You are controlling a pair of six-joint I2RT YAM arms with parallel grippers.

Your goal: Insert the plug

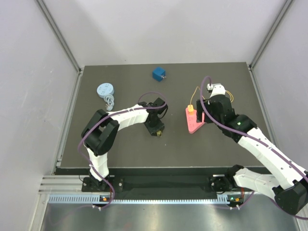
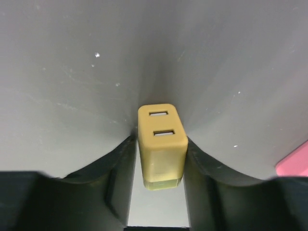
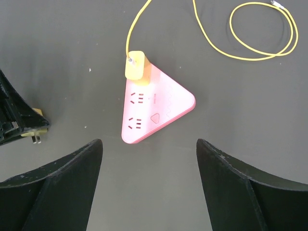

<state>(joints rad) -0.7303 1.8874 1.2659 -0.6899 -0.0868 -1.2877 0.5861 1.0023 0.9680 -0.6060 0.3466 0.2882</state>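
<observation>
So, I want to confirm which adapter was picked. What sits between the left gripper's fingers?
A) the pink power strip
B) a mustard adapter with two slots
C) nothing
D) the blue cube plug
B: the left wrist view shows the mustard adapter pressed between the left gripper fingers, while the blue plug lies apart at the far side of the table.

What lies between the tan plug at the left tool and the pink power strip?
Only bare tabletop separates the plug from the power strip, clearest in the right wrist view.
</observation>
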